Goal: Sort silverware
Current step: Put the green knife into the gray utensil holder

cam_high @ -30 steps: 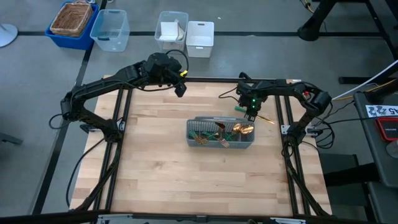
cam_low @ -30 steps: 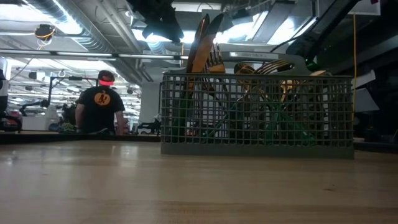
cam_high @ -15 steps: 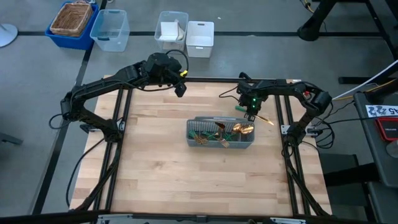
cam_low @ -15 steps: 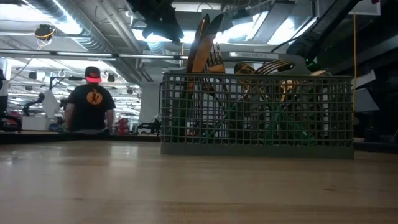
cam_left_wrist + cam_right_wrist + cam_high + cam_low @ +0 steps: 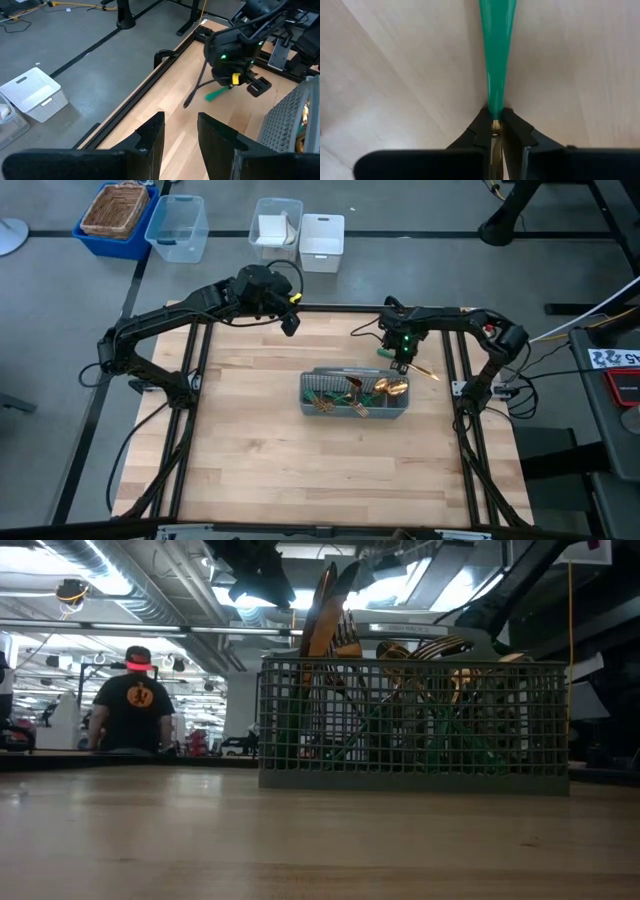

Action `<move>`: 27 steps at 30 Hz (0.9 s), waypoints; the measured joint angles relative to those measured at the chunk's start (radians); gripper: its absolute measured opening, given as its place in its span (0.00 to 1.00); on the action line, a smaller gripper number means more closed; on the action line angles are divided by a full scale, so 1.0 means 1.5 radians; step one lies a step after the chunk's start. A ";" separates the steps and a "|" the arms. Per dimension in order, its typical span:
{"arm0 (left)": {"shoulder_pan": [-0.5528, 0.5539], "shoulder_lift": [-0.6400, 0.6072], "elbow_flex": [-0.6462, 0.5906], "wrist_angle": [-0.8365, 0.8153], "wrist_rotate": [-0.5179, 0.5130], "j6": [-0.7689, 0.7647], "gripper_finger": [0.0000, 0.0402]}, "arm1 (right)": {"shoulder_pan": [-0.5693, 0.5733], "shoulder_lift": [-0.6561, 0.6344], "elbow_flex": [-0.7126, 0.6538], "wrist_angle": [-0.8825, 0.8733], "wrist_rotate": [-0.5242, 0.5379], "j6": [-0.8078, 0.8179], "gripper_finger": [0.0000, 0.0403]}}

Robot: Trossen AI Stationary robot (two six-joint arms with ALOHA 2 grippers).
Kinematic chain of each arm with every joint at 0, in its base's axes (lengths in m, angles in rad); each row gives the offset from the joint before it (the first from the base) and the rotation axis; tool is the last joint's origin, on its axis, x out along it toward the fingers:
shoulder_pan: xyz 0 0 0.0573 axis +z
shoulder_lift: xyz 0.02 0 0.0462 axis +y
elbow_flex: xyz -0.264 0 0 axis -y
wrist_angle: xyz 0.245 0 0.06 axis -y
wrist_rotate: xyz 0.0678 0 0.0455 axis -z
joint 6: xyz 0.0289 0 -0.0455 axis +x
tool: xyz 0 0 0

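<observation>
Silverware piece (image 5: 496,65) pinched by the right gripper (image 5: 402,363), just behind the caddy (image 5: 354,395).
High view: left gripper (image 5: 290,323) waits at the table's (image 5: 260,470) far edge. Left wrist view: its fingers (image 5: 152,137) stand narrowly apart, empty. Right wrist view: fingers closed on the teal handle's neck.

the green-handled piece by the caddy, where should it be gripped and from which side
Best at the thin neck where the green-handled piece tapers to its gold stem, coming down from above with one finger on each flat side. That is where the right gripper has it pinched, just behind the grey caddy. The narrow neck fits between nearly shut fingers; the wider handle end looks more likely to slip. The left gripper waits open.
</observation>
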 joint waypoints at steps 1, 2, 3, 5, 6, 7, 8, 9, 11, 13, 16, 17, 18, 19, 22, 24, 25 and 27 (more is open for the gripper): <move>0.000 0.000 0.000 0.000 0.000 0.000 0.27 | 0.000 0.002 0.010 0.003 -0.004 0.000 0.07; 0.000 0.000 0.000 0.000 0.000 0.000 0.27 | 0.000 0.003 0.020 0.017 -0.008 0.000 0.07; 0.000 0.000 0.000 0.000 0.000 0.000 0.27 | 0.001 0.002 0.032 0.028 -0.013 0.000 0.07; 0.000 0.000 0.000 0.000 0.000 0.000 0.27 | 0.001 -0.001 0.046 0.020 -0.020 0.000 0.07; 0.000 0.000 0.000 0.000 0.000 0.000 0.27 | 0.001 0.000 0.050 0.011 -0.025 0.000 0.07; 0.000 0.000 0.000 0.000 0.000 0.000 0.27 | 0.001 0.002 0.056 0.009 -0.025 0.001 0.07; 0.000 0.000 0.000 0.000 0.000 0.000 0.27 | 0.001 0.001 0.063 0.010 -0.024 0.001 0.07; 0.000 0.000 0.000 0.000 0.000 0.000 0.27 | 0.001 0.000 0.071 0.011 -0.025 0.001 0.06; 0.000 0.000 0.000 0.001 0.000 0.000 0.27 | 0.001 -0.001 0.085 0.005 -0.024 0.000 0.06; 0.000 0.000 0.000 0.002 0.000 0.000 0.27 | 0.001 -0.001 0.098 -0.001 -0.024 0.000 0.04; 0.000 0.000 0.000 0.003 0.000 0.000 0.27 | 0.001 -0.001 0.122 0.001 -0.023 0.000 0.01; 0.000 0.000 0.000 0.003 0.000 0.000 0.27 | 0.001 -0.001 0.126 -0.002 -0.023 0.000 0.01; 0.000 0.000 0.000 0.003 0.000 0.000 0.27 | 0.001 -0.001 0.129 -0.002 -0.023 0.000 0.01; 0.000 0.000 0.000 0.003 0.000 0.000 0.27 | 0.001 -0.001 0.132 -0.001 -0.022 0.000 0.01; 0.000 0.000 0.000 0.003 0.000 0.000 0.27 | 0.000 -0.002 0.133 -0.002 -0.014 -0.001 0.05; 0.000 0.000 0.000 0.003 0.000 0.000 0.27 | 0.000 -0.002 0.133 -0.004 0.001 0.000 0.08; 0.000 0.000 0.000 0.003 0.000 0.000 0.27 | 0.000 -0.002 0.133 -0.004 0.004 -0.001 0.09; 0.000 0.000 0.000 0.003 0.000 0.000 0.27 | 0.000 -0.001 0.133 -0.004 0.003 0.000 0.13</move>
